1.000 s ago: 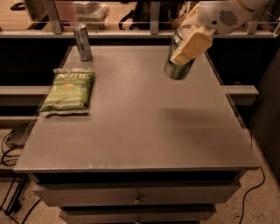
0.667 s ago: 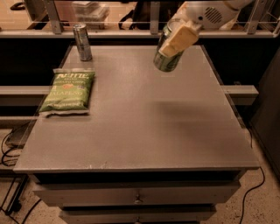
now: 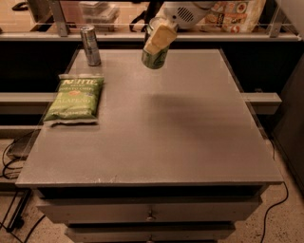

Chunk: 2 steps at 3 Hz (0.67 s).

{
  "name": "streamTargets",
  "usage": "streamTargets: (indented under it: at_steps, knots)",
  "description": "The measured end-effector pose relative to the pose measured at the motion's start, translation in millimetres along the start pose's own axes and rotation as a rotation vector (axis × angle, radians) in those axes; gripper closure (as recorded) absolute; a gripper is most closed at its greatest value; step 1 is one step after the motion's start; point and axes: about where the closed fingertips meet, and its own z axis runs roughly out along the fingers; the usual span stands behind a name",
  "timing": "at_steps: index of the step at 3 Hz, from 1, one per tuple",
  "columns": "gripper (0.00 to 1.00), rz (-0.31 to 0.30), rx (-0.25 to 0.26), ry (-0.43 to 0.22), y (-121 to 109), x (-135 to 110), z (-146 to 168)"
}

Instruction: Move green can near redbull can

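Note:
The green can hangs tilted in the air above the far middle of the grey table, held in my gripper, which is shut on it from above. A cream finger pad covers the can's near side. The redbull can, slim and silver-grey, stands upright at the table's far left corner, well to the left of the held can.
A flat green chip bag lies on the table's left side, in front of the redbull can. A rail and shelf with packages run behind the table. Drawers sit below the front edge.
My gripper has carried the green can leftward and toward the far edge, closer to the redbull can. The redbull can and chip bag have not moved.

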Motion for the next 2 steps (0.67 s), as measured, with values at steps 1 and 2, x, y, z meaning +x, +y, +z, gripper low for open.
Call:
streamTargets:
  at_steps: [1, 2]
  knots:
    - [1.00, -0.084, -0.024, 0.045, -21.8, -30.0, 76.9]
    - [1.00, -0.086, -0.025, 0.041, -23.2, -33.4, 79.8]
